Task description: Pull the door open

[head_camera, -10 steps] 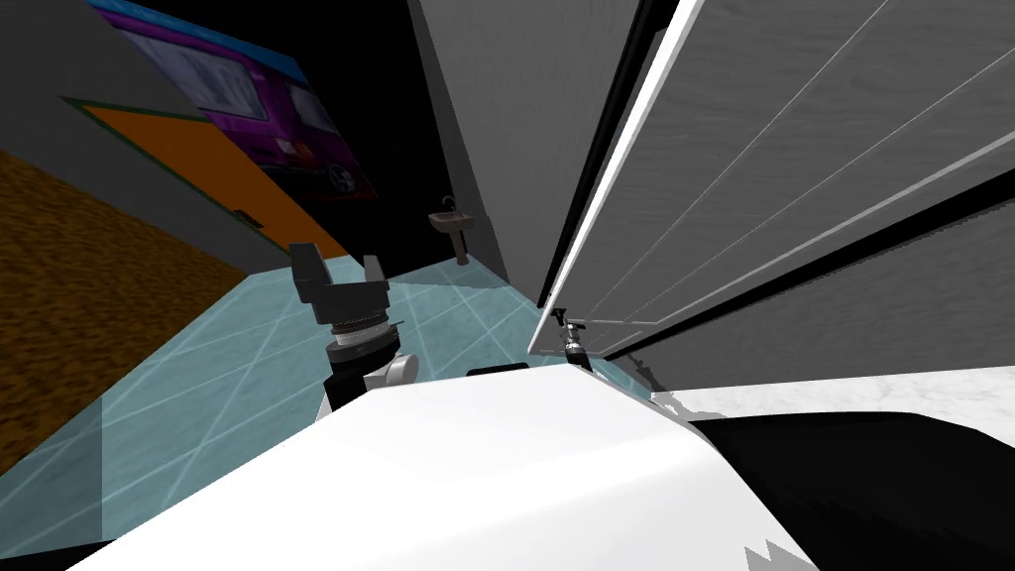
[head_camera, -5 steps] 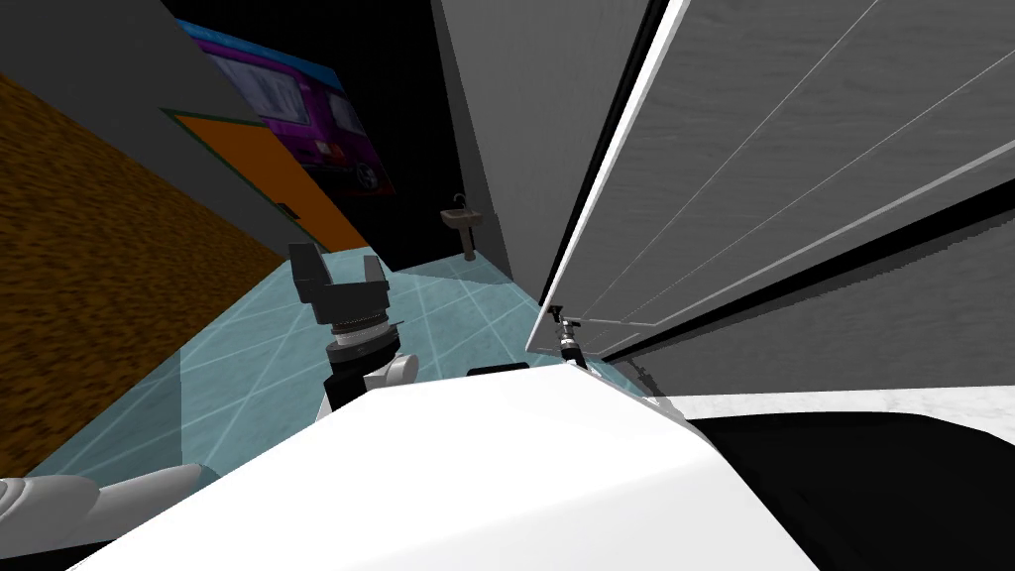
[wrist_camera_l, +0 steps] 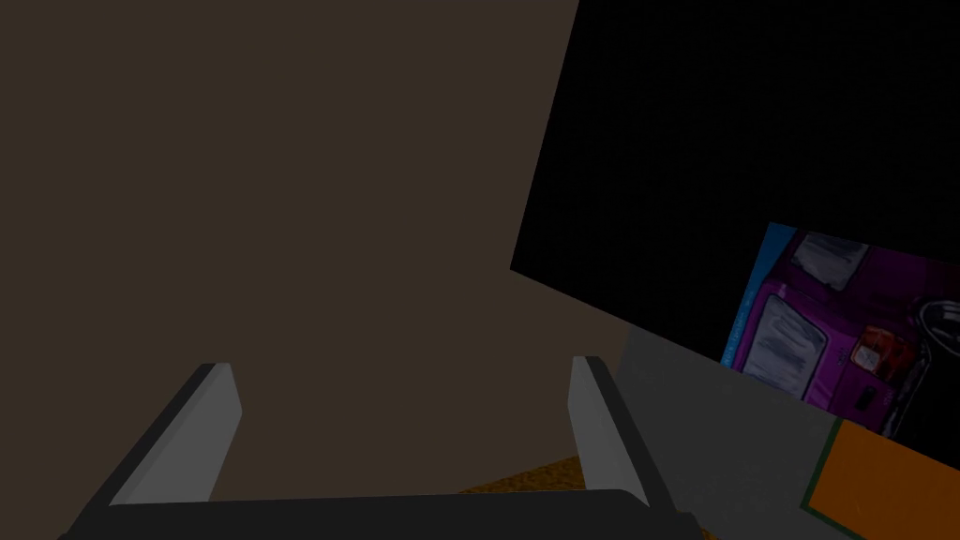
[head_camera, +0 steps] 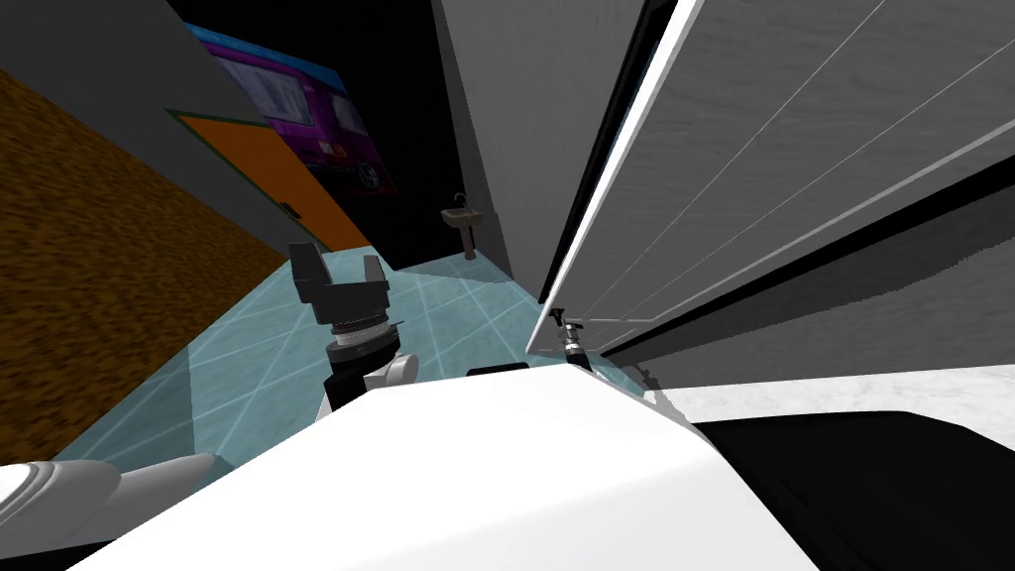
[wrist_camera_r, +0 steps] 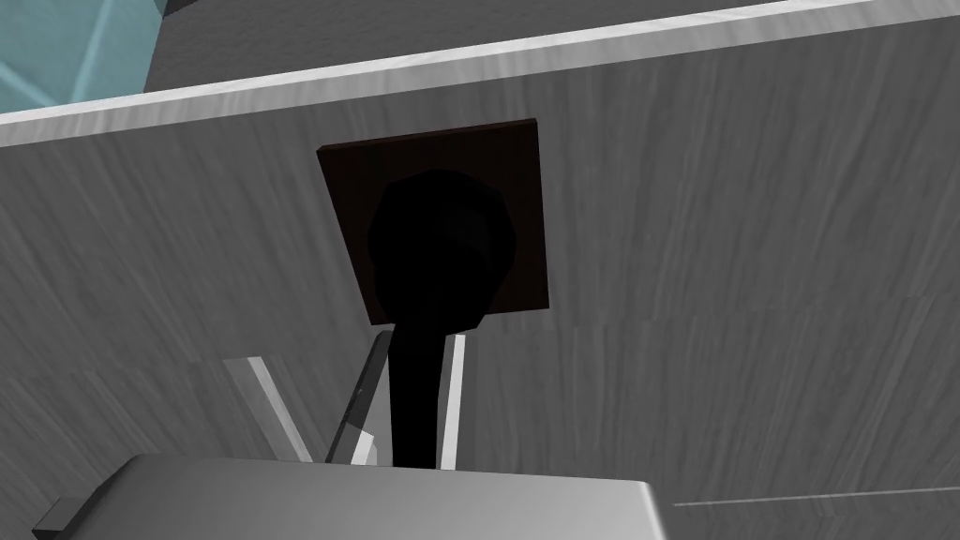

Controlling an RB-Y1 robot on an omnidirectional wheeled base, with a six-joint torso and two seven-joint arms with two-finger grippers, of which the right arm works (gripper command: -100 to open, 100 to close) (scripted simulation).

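The right claw is clenched on the black lever handle, which is mounted on a dark brown backplate at the centre of the right wrist view. The grey door fills the upper right of the head view, standing ajar. The left claw is released and sits left of centre above the teal tiled floor.

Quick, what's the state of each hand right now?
Left hand: open, holding nothing.
Right hand: shut on the black door handle.
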